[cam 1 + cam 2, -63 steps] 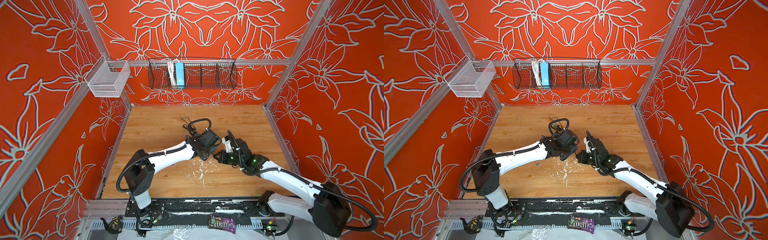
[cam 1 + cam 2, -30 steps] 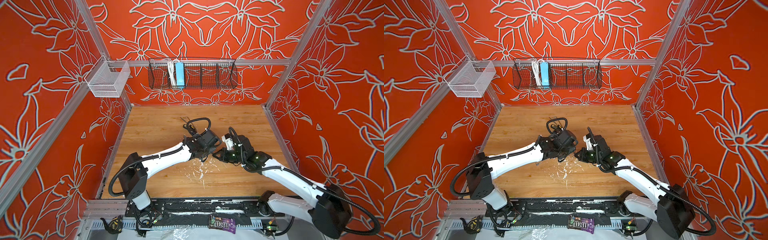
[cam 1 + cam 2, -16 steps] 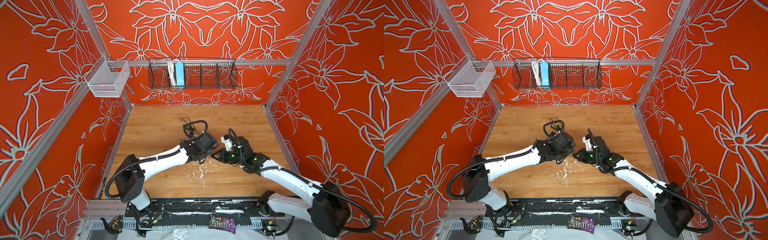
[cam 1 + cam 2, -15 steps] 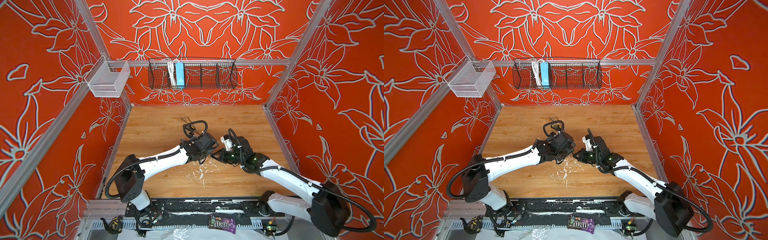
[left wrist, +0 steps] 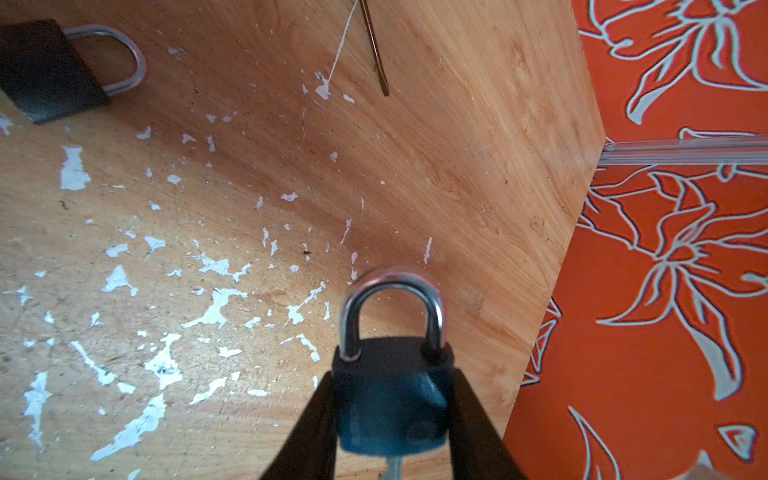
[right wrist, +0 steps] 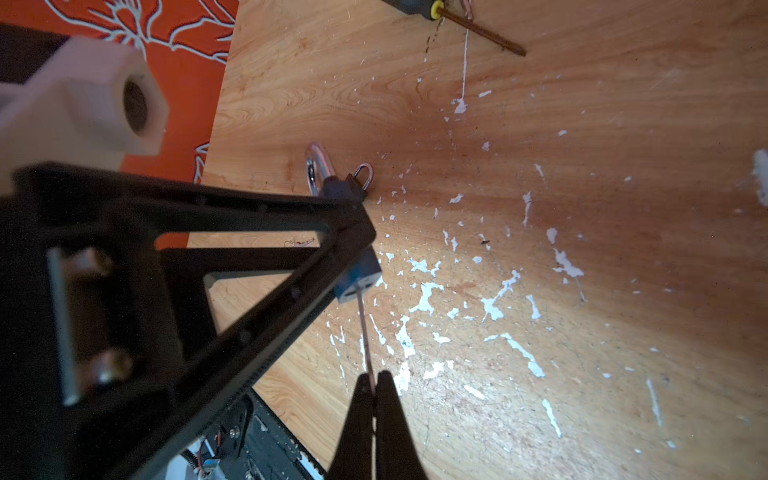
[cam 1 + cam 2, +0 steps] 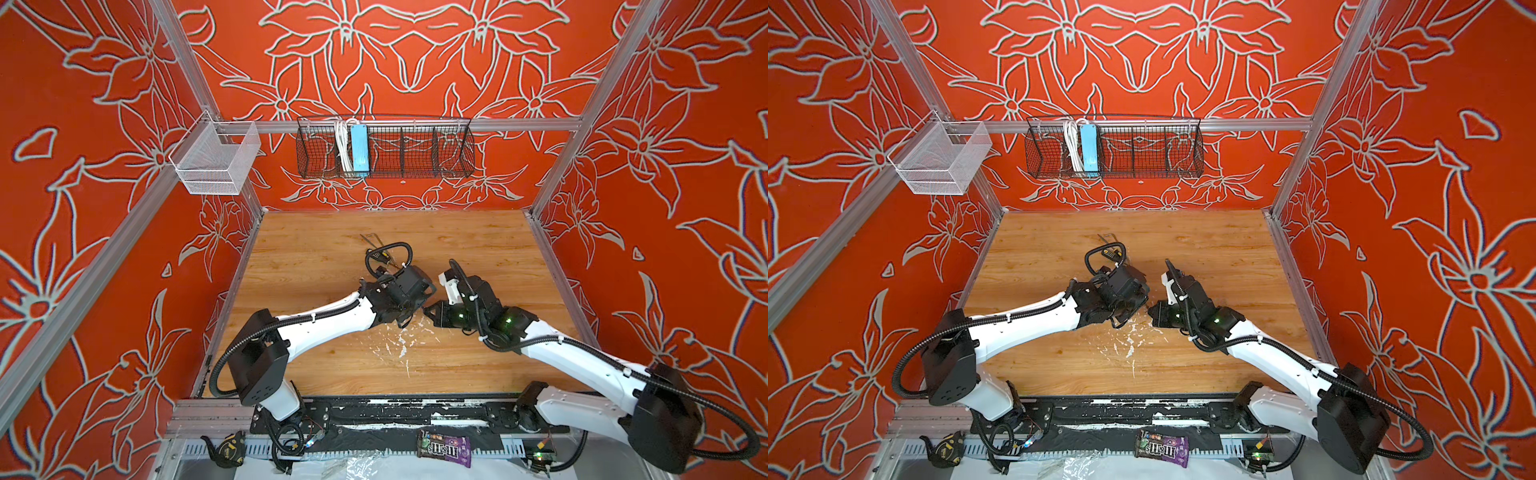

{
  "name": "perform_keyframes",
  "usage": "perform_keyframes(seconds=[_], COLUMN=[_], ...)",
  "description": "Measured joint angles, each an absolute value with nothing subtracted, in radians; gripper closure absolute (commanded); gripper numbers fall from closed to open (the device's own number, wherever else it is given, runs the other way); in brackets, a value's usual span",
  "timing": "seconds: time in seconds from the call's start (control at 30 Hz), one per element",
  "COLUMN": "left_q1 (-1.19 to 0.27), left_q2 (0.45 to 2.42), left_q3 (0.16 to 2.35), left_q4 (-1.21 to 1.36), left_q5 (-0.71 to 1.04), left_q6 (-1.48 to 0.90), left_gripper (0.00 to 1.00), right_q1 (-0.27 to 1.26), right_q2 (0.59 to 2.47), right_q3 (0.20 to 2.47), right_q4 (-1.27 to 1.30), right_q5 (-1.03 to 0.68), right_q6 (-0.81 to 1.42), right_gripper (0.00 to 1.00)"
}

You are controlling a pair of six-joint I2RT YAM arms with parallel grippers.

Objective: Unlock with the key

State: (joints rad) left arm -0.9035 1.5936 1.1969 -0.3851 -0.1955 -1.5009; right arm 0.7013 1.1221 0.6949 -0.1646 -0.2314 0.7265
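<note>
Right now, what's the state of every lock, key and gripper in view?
held padlock: shackle shut, key not inserted.
key: at keyway of held padlock.
spare padlock: lying flat, shackle shut.
left gripper: jaws clamped on held padlock.
right gripper: jaws shut on key.

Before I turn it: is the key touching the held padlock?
Touching. The right wrist view shows the key tip at the base of the held padlock.

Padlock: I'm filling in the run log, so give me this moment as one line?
left end effector: gripping padlock | right end effector: pinching key | key: at keyhole | shackle: closed
</note>
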Motion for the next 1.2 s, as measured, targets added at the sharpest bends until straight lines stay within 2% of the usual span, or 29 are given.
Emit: perform_keyframes(seconds=[0.17,0.43,1.2], left_q1=[-0.903,-0.903,-0.890], left_q2=[1.594,1.586,1.593], left_q3=[1.202,1.158,1.215], left_q4=[-0.389,-0.331,-0.383], left_q5=[-0.201,-0.228,-0.188], left_q6=[-1.501,-1.492,-1.486], left_gripper=[1.00,1.00,1.00], right_q1=[0.701,0.625,0.654], right_q2=[1.125,1.160,1.113], right_q3=[0.706,0.688,0.672], right_q4=[-0.173,-0.112,-0.110], right_q5=[-0.225,-0.380,-0.307], right_q6=[0.701,0.797,0.691], right_gripper=[1.00,1.00,1.00])
